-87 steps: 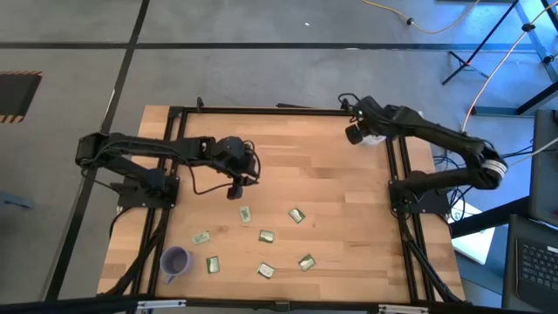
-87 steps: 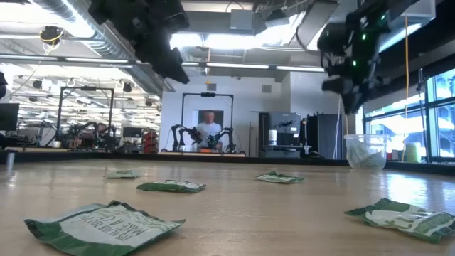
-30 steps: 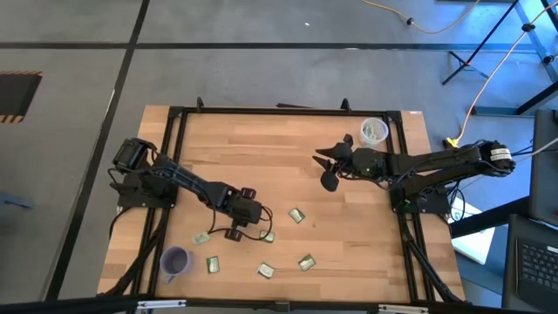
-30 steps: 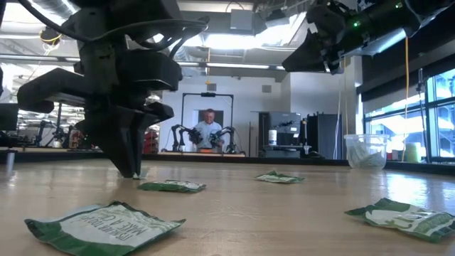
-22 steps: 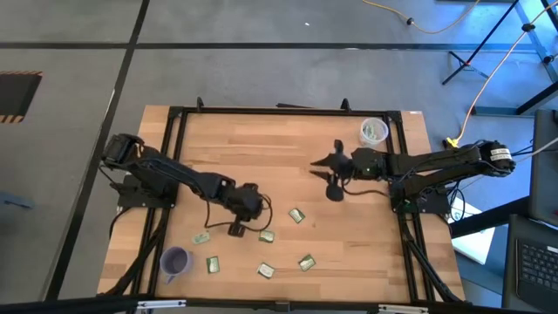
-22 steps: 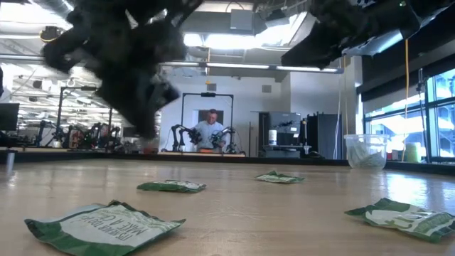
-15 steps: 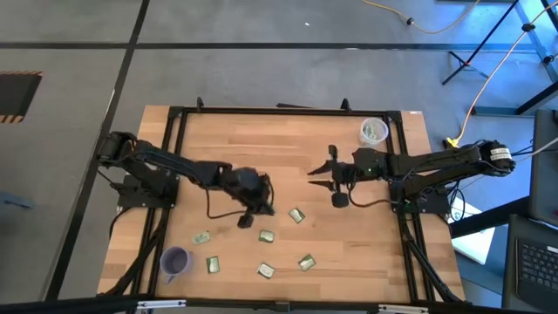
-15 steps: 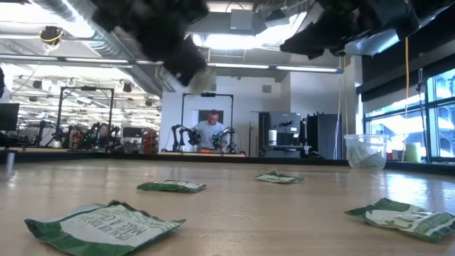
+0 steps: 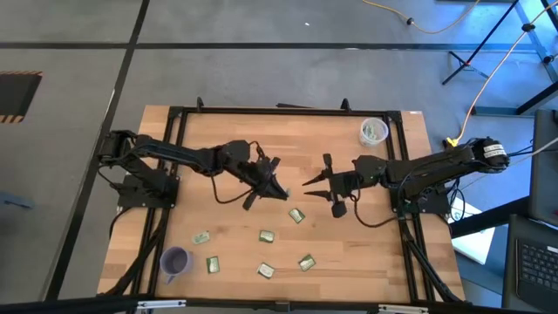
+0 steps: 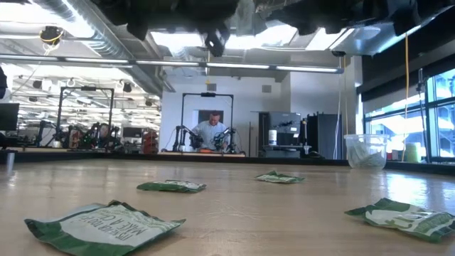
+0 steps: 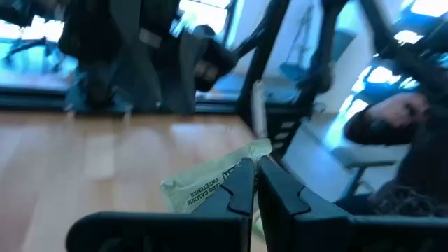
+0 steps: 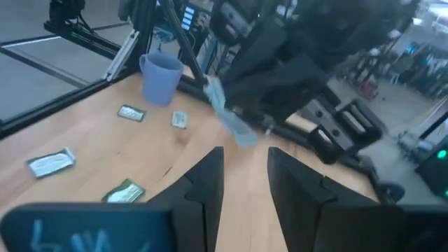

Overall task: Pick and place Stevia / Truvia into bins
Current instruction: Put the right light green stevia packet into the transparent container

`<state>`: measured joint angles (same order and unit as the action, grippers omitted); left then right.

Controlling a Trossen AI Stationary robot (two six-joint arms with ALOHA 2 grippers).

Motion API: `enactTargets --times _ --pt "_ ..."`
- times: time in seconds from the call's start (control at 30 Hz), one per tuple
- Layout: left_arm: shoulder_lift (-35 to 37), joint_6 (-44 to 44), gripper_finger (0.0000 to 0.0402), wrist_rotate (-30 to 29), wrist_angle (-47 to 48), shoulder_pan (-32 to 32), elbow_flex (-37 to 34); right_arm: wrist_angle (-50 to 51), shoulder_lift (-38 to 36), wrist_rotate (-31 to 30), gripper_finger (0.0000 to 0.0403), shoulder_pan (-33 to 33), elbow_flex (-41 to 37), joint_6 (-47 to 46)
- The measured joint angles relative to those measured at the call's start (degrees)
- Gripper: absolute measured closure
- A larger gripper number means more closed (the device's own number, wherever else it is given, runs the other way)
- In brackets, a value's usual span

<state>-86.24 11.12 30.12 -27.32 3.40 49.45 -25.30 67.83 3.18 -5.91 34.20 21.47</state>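
Observation:
My left gripper [image 9: 274, 183] is raised over the middle of the table and shut on a pale green and white sachet [image 11: 207, 185], which also shows in the right wrist view [image 12: 227, 120]. My right gripper [image 9: 316, 173] is open and empty, facing the left gripper from the table's right. Several more sachets [image 9: 296, 215] lie flat on the near half of the table. The purple cup [image 9: 175, 260] stands at the near left corner. The translucent white cup [image 9: 374, 132] stands at the far right and holds sachets. My left gripper pinches the sachet between its two fingers [image 11: 241, 189] at one end [image 11: 238, 171]. The rest of the sachet sticks out sideways from the fingertips. The sachet is lifted clear of the table.
Black frame rails [image 9: 174, 157] run along the table's left, right and far edges. In the low view the sachets [image 10: 106, 226] lie close in front and the translucent cup [image 10: 366, 151] stands at the right. A person [image 10: 210, 131] is in the room far behind.
My left gripper has risen from the table among the near sachets, taking one sachet with it, and has swung toward the far right, to the table's middle. The sachet is now lifted clear. My right gripper, still open, has moved toward the table's left and near, closer to the left gripper.

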Motion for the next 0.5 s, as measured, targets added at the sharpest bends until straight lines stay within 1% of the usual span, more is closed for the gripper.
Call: enactTargets --times 0.07,0.23,0.37,0.43,0.5 --pt "0.02 2.19 0.0396 1.78 -2.36 0.40 0.00 -3.45 2.13 -0.01 0.0288 -0.29 0.00 1.66" --pt "0.04 7.13 0.0396 3.07 -2.47 1.78 0.01 -10.17 6.26 -0.04 0.0288 -1.08 0.27 7.83" --pt "0.04 8.47 0.0397 3.67 -2.50 2.42 0.02 -10.76 8.70 -0.03 0.0288 -1.48 3.23 9.90" --pt "0.04 9.97 0.0397 5.20 -2.82 2.42 0.02 -10.14 10.27 -0.06 0.0288 -1.49 4.95 11.36" --pt "0.04 10.84 0.0395 5.47 -2.93 2.38 0.02 -9.22 11.78 -0.07 0.0288 -1.49 6.61 11.65"
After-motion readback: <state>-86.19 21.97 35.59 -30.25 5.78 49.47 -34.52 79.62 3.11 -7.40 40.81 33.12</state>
